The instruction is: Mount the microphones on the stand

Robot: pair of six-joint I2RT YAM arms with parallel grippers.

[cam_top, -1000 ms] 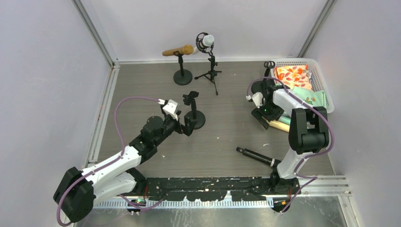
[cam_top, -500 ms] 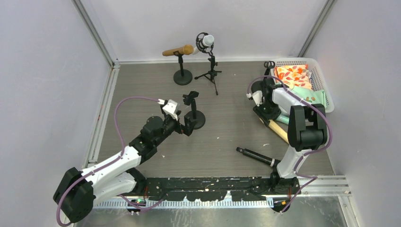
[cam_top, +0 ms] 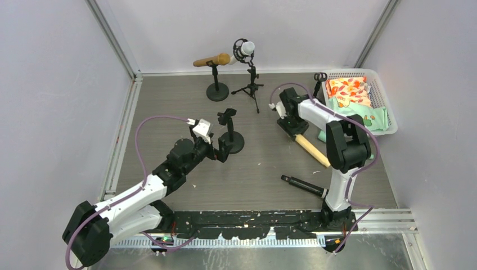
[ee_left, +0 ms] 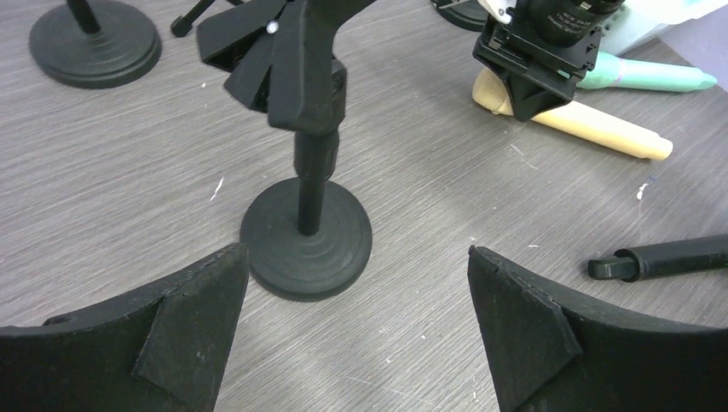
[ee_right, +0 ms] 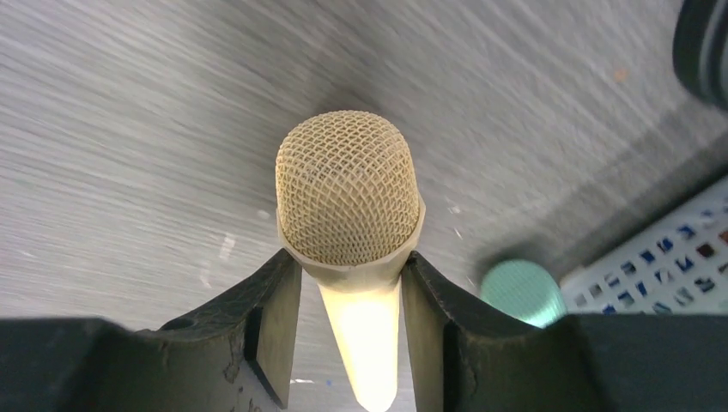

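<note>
My right gripper (cam_top: 291, 127) (ee_right: 350, 262) is shut on the cream-yellow microphone (cam_top: 313, 150) (ee_right: 348, 189) just below its mesh head. The handle trails toward the near right. An empty black stand (cam_top: 231, 135) (ee_left: 306, 154) with a clip on top stands mid-table. My left gripper (cam_top: 223, 151) (ee_left: 356, 253) is wide open just in front of its round base, holding nothing. A gold microphone (cam_top: 212, 60) sits on a stand at the back, with a white microphone (cam_top: 246, 49) on a tripod beside it. A black microphone (cam_top: 304, 186) (ee_left: 670, 255) lies near the front. A teal microphone (ee_left: 652, 77) (ee_right: 515, 292) lies by the basket.
A white basket (cam_top: 360, 72) with patterned packets stands at the back right against the wall. A small black stand (cam_top: 319, 79) is at the basket's left corner. Metal rails and grey walls close in the table on the left, back and right.
My right gripper has shut on the cream-yellow microphone and carried it left, away from the basket and toward the table's middle. The left arm has stayed still.
</note>
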